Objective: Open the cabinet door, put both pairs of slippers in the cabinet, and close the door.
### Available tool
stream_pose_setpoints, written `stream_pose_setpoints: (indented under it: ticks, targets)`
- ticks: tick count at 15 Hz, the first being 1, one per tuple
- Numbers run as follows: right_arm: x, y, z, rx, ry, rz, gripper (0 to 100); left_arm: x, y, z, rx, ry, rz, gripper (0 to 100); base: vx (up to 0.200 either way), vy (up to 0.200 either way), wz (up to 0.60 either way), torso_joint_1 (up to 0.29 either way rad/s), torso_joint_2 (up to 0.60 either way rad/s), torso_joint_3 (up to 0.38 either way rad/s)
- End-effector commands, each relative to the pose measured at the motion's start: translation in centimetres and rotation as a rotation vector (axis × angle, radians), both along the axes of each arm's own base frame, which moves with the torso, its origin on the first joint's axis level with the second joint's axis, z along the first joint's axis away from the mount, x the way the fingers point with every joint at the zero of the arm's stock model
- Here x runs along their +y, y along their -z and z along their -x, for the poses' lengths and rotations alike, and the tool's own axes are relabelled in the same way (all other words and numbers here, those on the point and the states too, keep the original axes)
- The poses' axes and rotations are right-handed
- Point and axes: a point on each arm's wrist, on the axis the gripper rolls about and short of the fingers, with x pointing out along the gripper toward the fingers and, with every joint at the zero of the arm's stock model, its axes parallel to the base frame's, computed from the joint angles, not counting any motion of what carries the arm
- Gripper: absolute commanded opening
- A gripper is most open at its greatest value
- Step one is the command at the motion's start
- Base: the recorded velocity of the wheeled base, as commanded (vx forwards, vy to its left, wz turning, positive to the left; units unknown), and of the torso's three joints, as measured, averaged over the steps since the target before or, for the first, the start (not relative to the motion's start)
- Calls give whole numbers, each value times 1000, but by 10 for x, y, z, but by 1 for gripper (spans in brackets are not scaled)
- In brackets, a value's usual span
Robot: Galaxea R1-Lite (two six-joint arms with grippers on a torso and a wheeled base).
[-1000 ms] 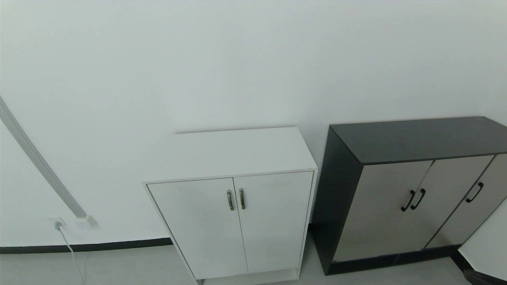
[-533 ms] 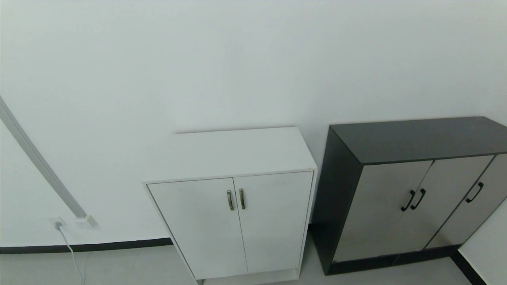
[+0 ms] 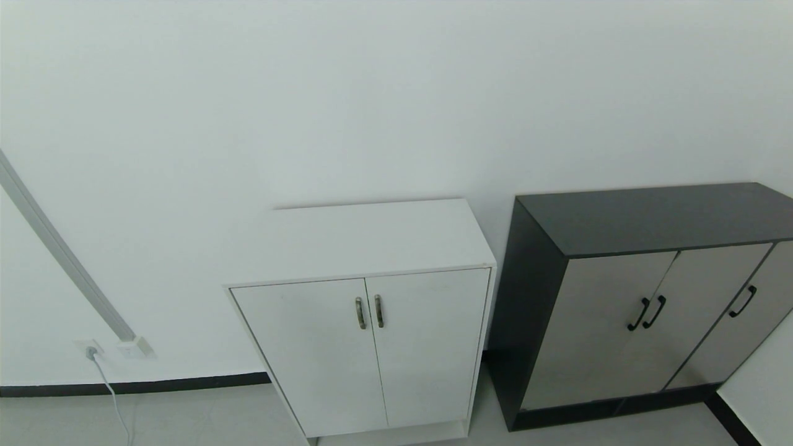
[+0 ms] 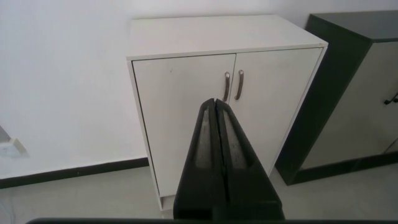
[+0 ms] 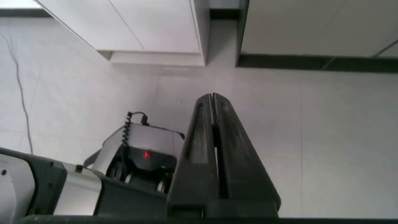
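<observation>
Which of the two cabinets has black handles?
The black-framed cabinet with grey doors, on the right; the white cabinet beside it has silvery handles.

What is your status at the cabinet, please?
Left hand shut, facing white cabinet; right hand shut, over floor. Both doors closed. Black cabinet alongside, clear of doors.
</observation>
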Motion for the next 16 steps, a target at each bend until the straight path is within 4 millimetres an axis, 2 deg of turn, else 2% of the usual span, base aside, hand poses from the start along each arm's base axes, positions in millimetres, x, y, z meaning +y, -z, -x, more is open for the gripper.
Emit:
stream_pose_setpoints:
  ticks: [1,16]
  targets:
    - [0,-2,4,-50,13,-15,0,0,0,0,1,1,0,0,0,0,0,0,0,0]
    - [-3,-6,36,-432,56,-47,0,0,0,0,1,1,2,0,0,0,0,0,0,0]
